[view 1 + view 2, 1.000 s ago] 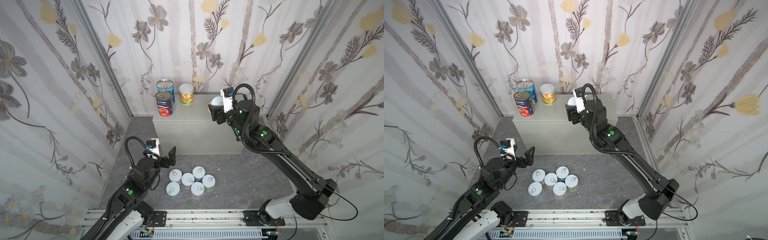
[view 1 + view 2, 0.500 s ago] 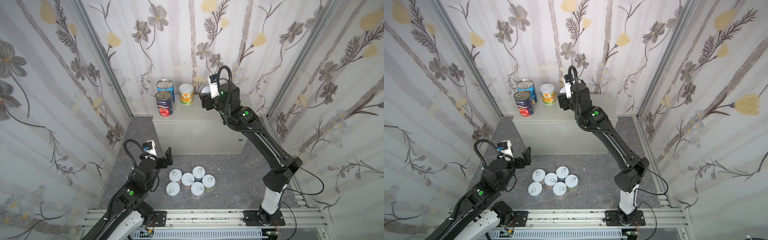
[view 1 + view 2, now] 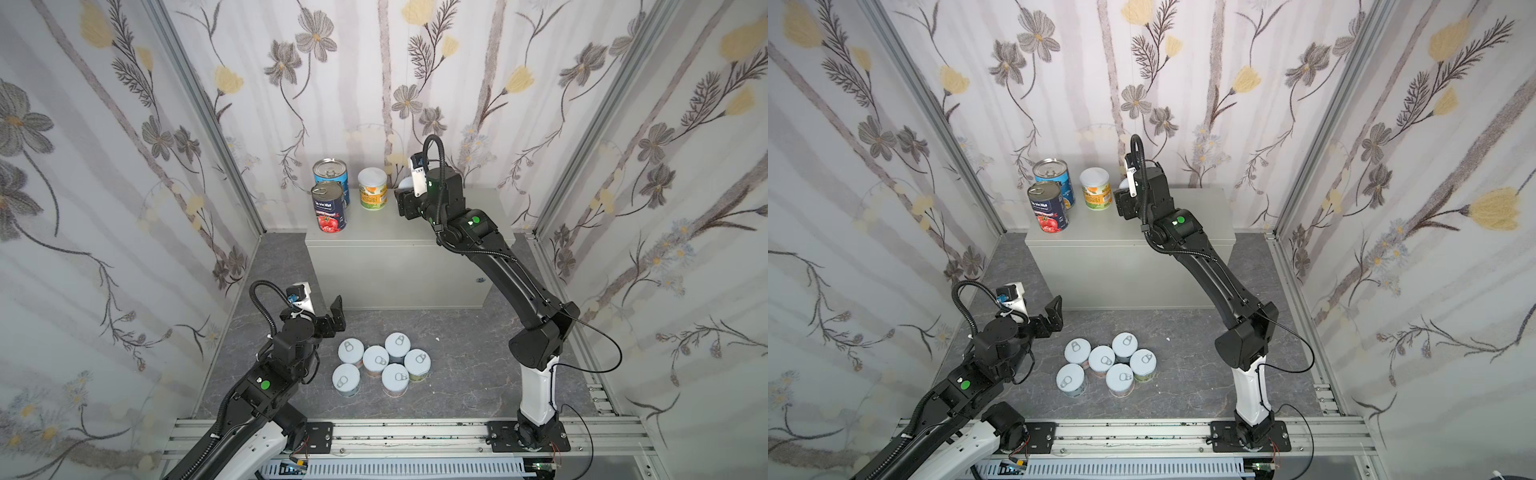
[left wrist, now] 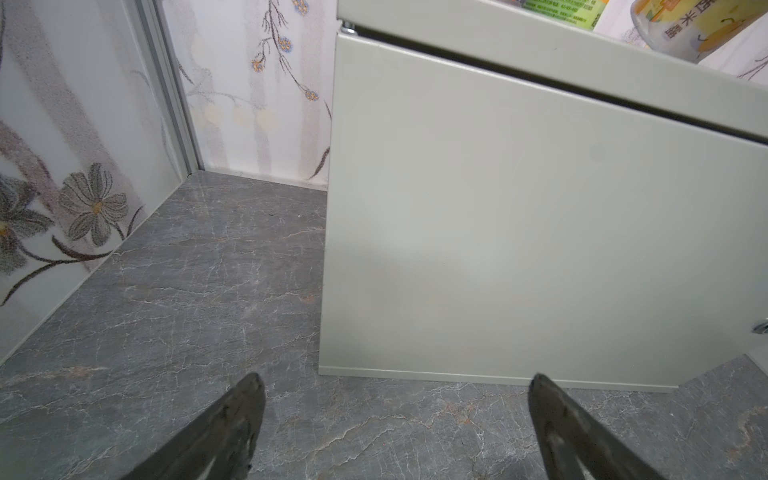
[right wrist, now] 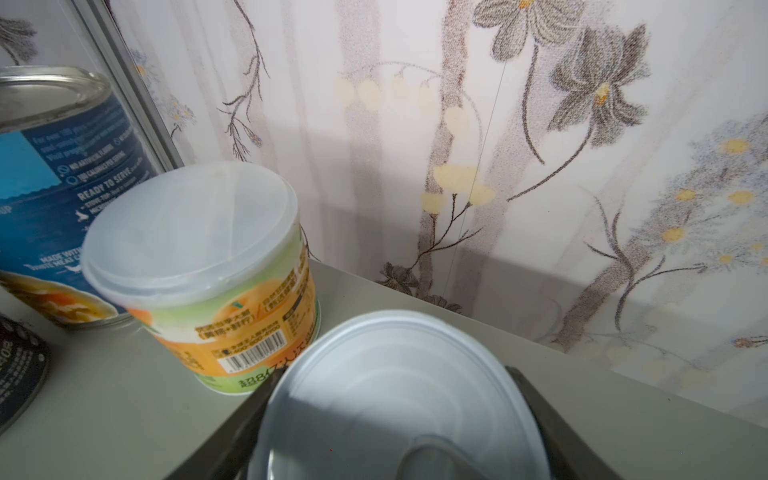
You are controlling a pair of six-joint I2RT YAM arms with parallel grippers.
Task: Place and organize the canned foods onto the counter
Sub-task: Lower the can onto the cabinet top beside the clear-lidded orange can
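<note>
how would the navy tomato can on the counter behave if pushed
Probably rigid and heavy: the navy tomato can looks sealed, steel-topped. Taller than wide, it may tip under a high push. Near the front edge of the counter, it could fall off.

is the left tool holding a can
No, the left tool stands wide open above the dark marbled floor with nothing in it.
</note>
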